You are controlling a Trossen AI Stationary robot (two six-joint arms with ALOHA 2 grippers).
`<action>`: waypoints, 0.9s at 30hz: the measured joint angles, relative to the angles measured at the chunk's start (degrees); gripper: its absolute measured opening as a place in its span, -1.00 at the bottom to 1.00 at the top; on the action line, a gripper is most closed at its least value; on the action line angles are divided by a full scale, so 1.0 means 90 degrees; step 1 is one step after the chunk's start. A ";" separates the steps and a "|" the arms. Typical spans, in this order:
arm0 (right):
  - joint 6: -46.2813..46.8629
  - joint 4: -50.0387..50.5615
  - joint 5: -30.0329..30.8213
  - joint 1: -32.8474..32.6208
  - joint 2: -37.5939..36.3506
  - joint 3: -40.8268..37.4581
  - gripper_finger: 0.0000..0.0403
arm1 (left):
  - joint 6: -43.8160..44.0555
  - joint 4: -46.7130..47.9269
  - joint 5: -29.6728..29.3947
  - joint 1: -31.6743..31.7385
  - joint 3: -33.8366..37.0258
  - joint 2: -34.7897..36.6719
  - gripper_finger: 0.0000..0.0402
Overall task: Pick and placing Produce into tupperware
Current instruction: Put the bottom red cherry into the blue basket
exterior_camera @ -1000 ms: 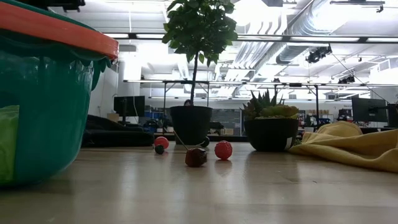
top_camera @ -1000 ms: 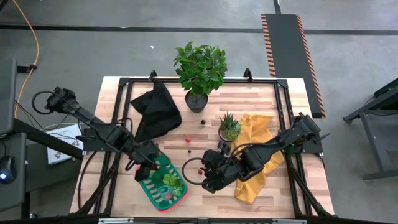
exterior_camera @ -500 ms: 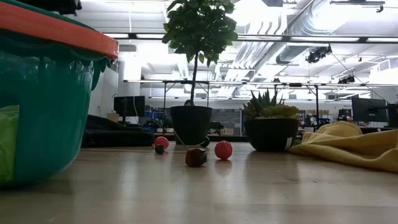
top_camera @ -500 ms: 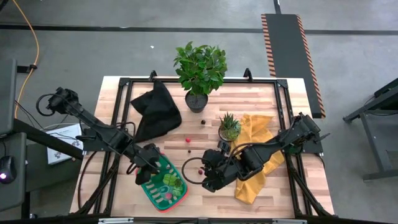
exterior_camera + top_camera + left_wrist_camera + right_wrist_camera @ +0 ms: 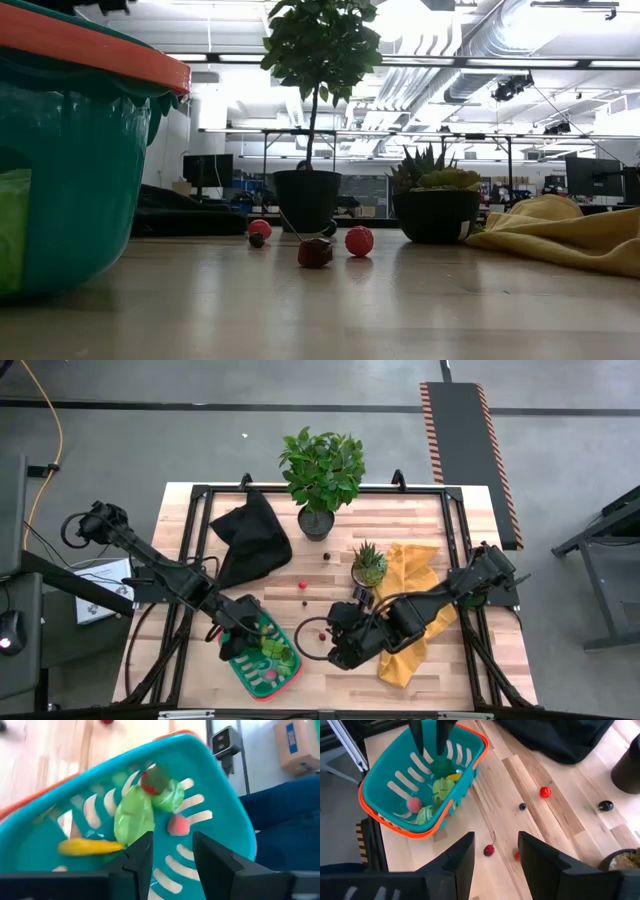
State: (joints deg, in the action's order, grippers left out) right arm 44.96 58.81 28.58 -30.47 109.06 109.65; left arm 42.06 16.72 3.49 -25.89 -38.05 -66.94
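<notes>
The green tupperware [image 5: 264, 661] sits near the front edge of the table [image 5: 420, 510], with a yellow piece [image 5: 87, 846], green pieces [image 5: 134, 817] and a pink piece [image 5: 178, 825] inside. The left gripper [image 5: 238, 637] hangs over it, fingers apart, holding nothing. Beside it, the right gripper [image 5: 335, 642] waits, fingers apart, above a dark red cherry [image 5: 489, 850]. Farther back lie a red ball [image 5: 545, 792], the black cloth [image 5: 250, 535] and the big plant [image 5: 322, 470].

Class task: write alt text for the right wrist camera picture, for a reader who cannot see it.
A teal basket with an orange rim sits on a wooden table holding green, yellow and pink toy produce, with the left gripper above its far end. On the bare wood beside it lie a cherry, a red ball and two small dark pieces, with the right gripper's open fingers in the foreground.
</notes>
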 joint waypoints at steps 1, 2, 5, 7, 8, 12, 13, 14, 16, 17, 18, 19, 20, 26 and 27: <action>0.0024 0.0037 0.0030 -0.0018 0.0000 0.0000 -0.29 | -0.0128 0.0018 -0.0001 0.0000 -0.0060 0.0006 -0.40; 0.0058 0.0077 0.0048 -0.0035 0.0000 0.0000 -0.29 | -0.0301 0.0007 -0.0004 0.0000 -0.0151 0.0007 -0.42; 0.0157 0.0106 0.0172 -0.0066 -0.0001 0.0000 -0.29 | -0.0910 0.0044 -0.0135 0.0083 -0.0484 0.0007 -0.48; 0.0173 0.0110 0.0292 -0.0084 -0.0044 0.0000 -0.29 | -0.1350 0.0162 -0.0155 0.0206 -0.0758 0.0008 -0.51; 0.0180 0.0109 0.0352 -0.0088 -0.0082 0.0000 -0.29 | -0.1570 0.0292 -0.0165 0.0298 -0.0897 0.0011 -0.52; 0.0318 0.0161 0.0703 -0.0135 -0.0271 0.0000 -0.29 | -0.2424 0.0879 -0.0185 0.0701 -0.1308 -0.0030 -0.54; 0.0345 0.0178 0.0805 -0.0158 -0.0317 0.0000 -0.29 | -0.2634 0.1008 -0.0184 0.0802 -0.1381 -0.0046 -0.53; 0.0388 0.0196 0.0886 -0.0169 -0.0374 0.0000 -0.29 | -0.2835 0.1148 -0.0187 0.0887 -0.1436 -0.0049 -0.52; 0.0505 0.0259 0.1035 -0.0213 -0.0497 0.0000 -0.29 | -0.3267 0.1203 -0.0182 0.1042 -0.1518 -0.0114 -0.50; 0.0563 0.0290 0.1123 -0.0230 -0.0546 0.0000 -0.29 | -0.3484 0.1179 -0.0182 0.1128 -0.1527 -0.0163 -0.49; 0.0627 0.0311 0.1226 -0.0249 -0.0592 0.0000 -0.29 | -0.3683 0.1197 -0.0174 0.1214 -0.1524 -0.0203 -0.47; 0.0677 0.0352 0.1329 -0.0285 -0.0631 0.0000 -0.29 | -0.3873 0.1182 -0.0155 0.1298 -0.1521 -0.0272 -0.46; 0.0726 0.0384 0.1425 -0.0311 -0.0667 0.0000 -0.29 | -0.4046 0.1109 -0.0104 0.1384 -0.1525 -0.0374 -0.45; 0.1107 0.0469 0.1904 -0.0441 -0.0809 0.0002 -0.29 | -0.4819 0.1031 0.0181 0.1869 -0.1516 -0.0947 -0.41; 0.1186 0.0498 0.1982 -0.0461 -0.0809 0.0005 -0.29 | -0.4948 0.0976 0.0234 0.1944 -0.1518 -0.1017 -0.41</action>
State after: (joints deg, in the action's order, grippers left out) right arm 55.64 63.29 46.42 -34.62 101.78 109.69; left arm -2.47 25.50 5.59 -8.40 -51.72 -76.09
